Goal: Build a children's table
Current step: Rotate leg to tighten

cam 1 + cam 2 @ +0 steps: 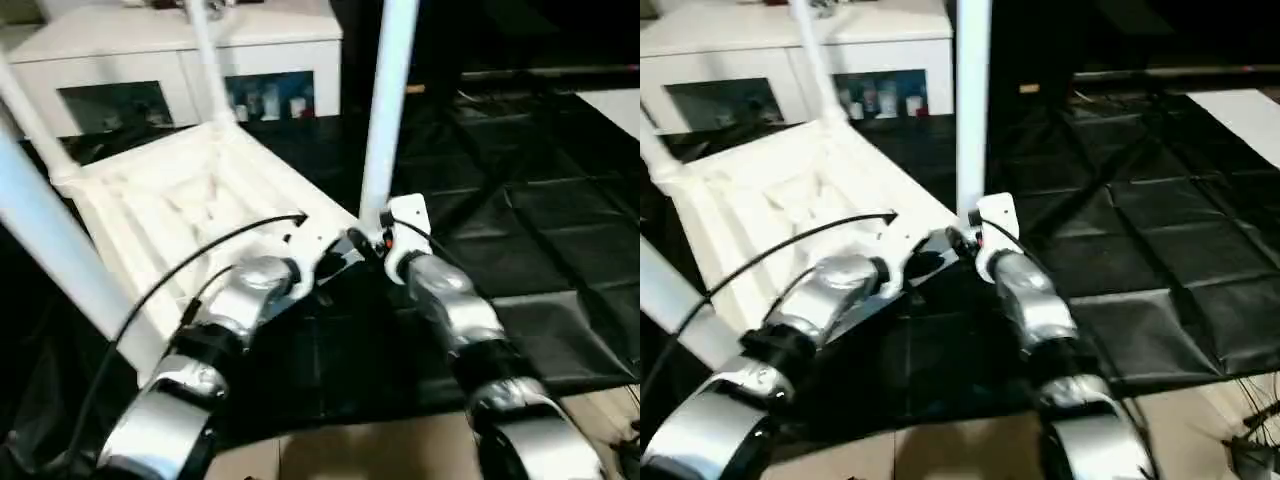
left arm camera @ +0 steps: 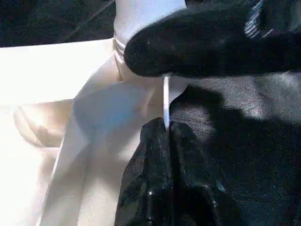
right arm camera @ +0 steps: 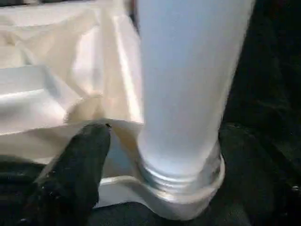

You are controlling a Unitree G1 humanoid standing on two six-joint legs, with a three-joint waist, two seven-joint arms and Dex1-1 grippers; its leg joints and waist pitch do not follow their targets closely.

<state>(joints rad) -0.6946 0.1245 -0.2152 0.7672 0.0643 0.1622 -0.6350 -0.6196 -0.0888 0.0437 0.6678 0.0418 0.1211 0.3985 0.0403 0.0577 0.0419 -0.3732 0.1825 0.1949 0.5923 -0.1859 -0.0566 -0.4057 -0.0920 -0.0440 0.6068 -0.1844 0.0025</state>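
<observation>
The children's table [image 1: 190, 200] lies upside down and tilted on the black cloth, ribbed underside up, with white legs rising from its corners. The nearest leg [image 1: 385, 110] stands in the corner socket [image 3: 183, 188] just ahead of my wrists, a band of thread showing at its foot. My left gripper [image 2: 167, 129] is shut on the thin white rim of the table top beside that corner. My right gripper [image 1: 365, 242] is at the base of that leg [image 3: 188, 84]. Its left finger [image 3: 80, 165] stands clear of the tube; the other finger shows dark at the tube's right side.
A white cabinet [image 1: 150, 60] with glass doors stands behind the table. Black cloth [image 1: 540, 250] spreads to the right and front, ending at a pale floor strip [image 1: 380, 450]. A black cable [image 1: 200, 250] arcs over my left forearm. Another leg [image 1: 40, 230] slants across the left.
</observation>
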